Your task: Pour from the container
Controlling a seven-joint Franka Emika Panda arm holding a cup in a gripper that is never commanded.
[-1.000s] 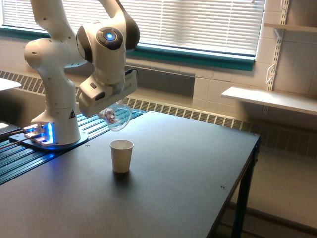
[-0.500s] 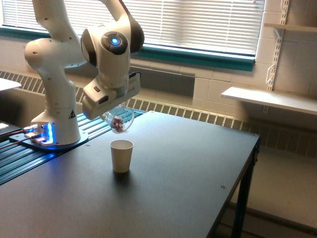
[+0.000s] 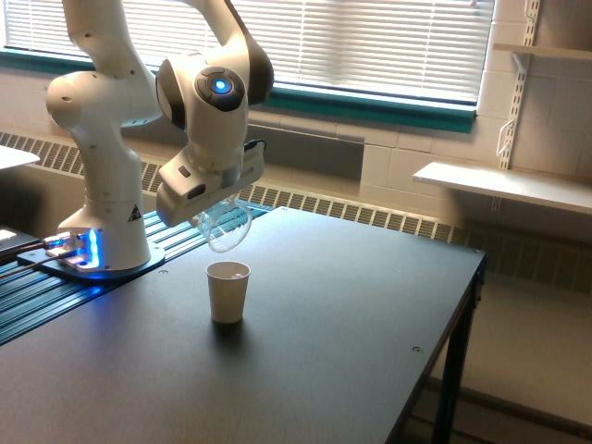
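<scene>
Overhead, jaws closed on tilted container (image 3: 227, 227) (above paper cup (image 3: 227, 290)).

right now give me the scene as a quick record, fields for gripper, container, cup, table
gripper: shut on the container, above the table
container: clear jar, tipped over, mouth angled down toward the paper cup; no pieces visible inside
paper cup: white, upright on the table, just below the container, apart from it
table: dark top, bears the paper cup
arm base: at the exterior view's left, blue light lit
</scene>
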